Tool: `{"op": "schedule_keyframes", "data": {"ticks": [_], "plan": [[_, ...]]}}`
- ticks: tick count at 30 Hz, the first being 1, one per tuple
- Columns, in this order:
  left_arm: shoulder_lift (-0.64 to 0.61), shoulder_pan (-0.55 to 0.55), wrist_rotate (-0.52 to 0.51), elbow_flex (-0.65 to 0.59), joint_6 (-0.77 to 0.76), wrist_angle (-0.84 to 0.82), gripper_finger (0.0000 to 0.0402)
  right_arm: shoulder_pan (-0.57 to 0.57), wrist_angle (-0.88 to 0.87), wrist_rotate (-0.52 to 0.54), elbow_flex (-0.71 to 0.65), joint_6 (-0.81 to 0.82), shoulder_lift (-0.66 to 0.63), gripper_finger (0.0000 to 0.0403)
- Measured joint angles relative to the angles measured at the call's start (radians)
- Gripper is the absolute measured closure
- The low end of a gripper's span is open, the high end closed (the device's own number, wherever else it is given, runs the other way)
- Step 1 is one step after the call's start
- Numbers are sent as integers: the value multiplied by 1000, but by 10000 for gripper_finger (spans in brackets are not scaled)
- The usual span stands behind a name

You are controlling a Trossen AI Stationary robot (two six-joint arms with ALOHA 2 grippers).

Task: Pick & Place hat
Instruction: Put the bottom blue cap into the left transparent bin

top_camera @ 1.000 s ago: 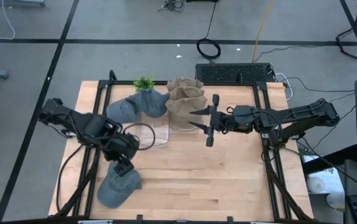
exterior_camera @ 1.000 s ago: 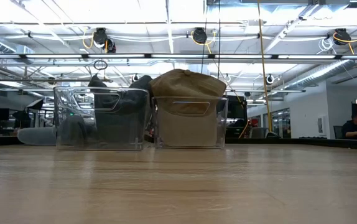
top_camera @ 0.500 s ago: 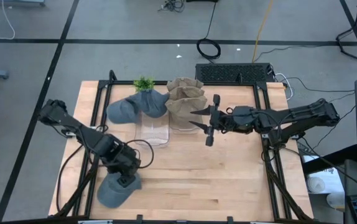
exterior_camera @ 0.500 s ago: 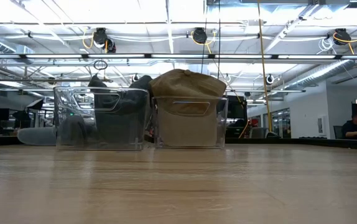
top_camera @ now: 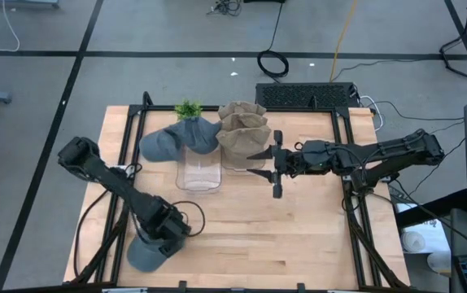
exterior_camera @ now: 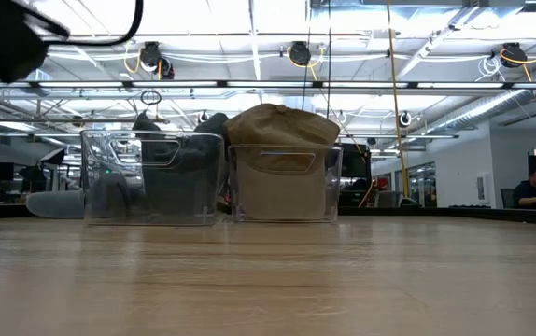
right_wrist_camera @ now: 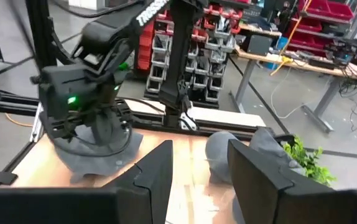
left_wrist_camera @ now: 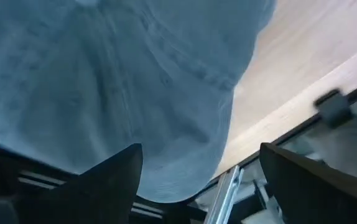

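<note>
Pale plank table; left claw spread over soft grey hat; right claw parted.

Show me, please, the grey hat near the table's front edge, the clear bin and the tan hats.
grey hat (top_camera: 146, 254), high view, its crown.
clear bin (top_camera: 200, 171), high view, its floor.
tan hats (top_camera: 242, 130), high view, top of the stack.

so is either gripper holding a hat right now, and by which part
Nothing is held. The left gripper is open just over the grey-blue fabric cap at the table's front left edge, fingers not closed on it. The right gripper hangs empty mid-table.
</note>
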Motion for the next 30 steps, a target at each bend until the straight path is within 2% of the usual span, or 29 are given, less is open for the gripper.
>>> {"op": "schedule_keyframes", "data": {"ticks": [6, 10, 13, 16, 22, 29, 30], "plan": [[90, 3, 56, -14, 25, 53, 69, 0, -26, 1, 0, -4, 0, 261], [116, 5, 53, -12, 35, 166, 69, 0, -26, 2, -1, -9, 0, 261], [130, 5, 33, -12, 24, 184, 70, 0, -26, 2, -1, -11, 0, 261], [146, 5, 30, -12, 25, 183, 91, 0, -24, 2, -1, -12, 0, 261], [150, 22, -6, -12, -18, 178, 187, 0, -22, 3, -1, -60, 0, 261], [150, 77, -5, -12, 31, 179, 367, 0, -23, 3, -1, -63, 0, 261], [150, 85, -5, -12, 50, 178, 382, 0, -23, 3, -1, -63, 0, 261]]}}
